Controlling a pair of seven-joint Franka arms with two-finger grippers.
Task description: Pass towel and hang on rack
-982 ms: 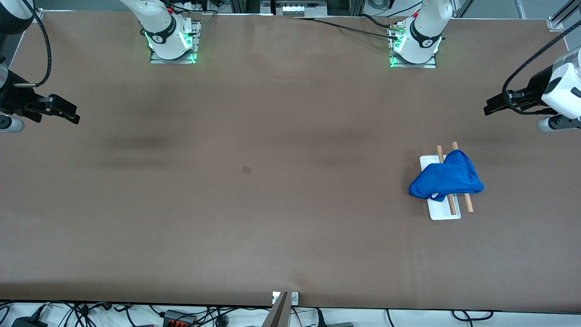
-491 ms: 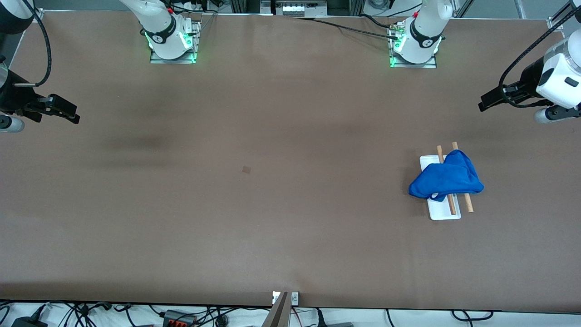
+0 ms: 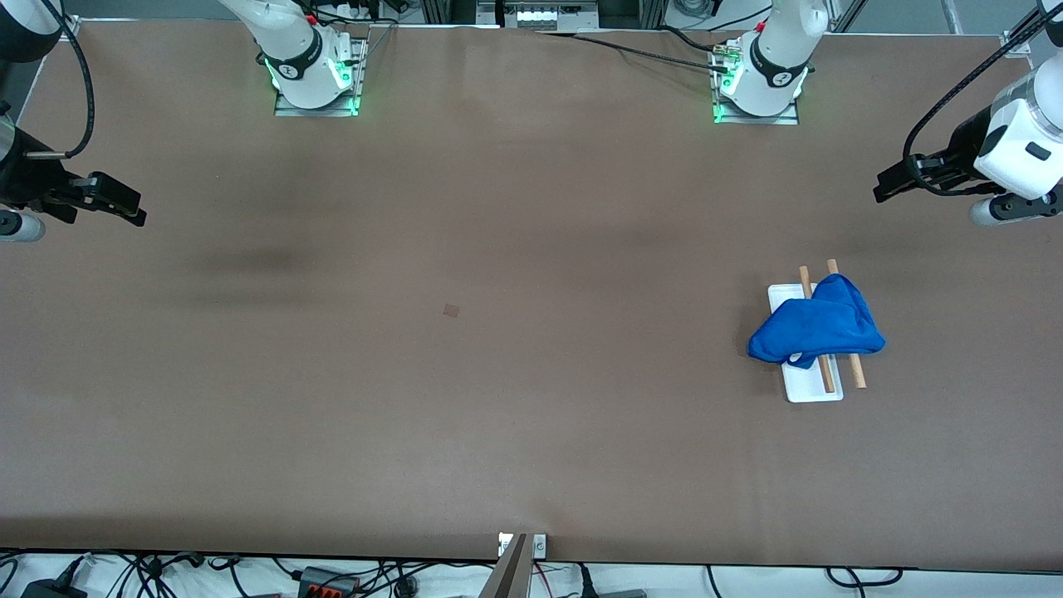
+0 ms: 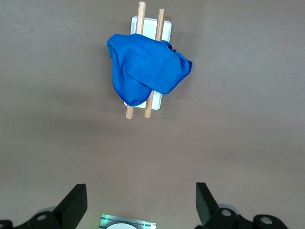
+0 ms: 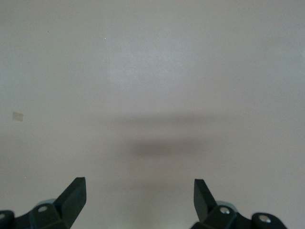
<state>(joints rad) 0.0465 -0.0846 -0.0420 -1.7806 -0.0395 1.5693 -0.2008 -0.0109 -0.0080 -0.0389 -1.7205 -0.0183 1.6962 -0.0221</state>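
The royal-blue towel (image 3: 818,330) lies bunched over the two wooden rods of the rack (image 3: 810,389), which stands toward the left arm's end of the table. Both show in the left wrist view, the towel (image 4: 145,69) draped over the rack (image 4: 163,29). My left gripper (image 3: 882,193) is open and empty, up in the air over bare table near that end, well clear of the rack. In its own view the left gripper (image 4: 141,200) has its jaws wide apart. My right gripper (image 3: 137,218) is open and empty over the right arm's end of the table, waiting; its own view (image 5: 139,193) shows only bare table.
The brown table (image 3: 498,374) carries a small square mark (image 3: 451,310) near its middle. The arm bases (image 3: 314,71) stand along the table edge farthest from the front camera. Cables lie off the near edge.
My left gripper has shifted slightly toward the table's middle. The towel, rack and right arm have not moved.
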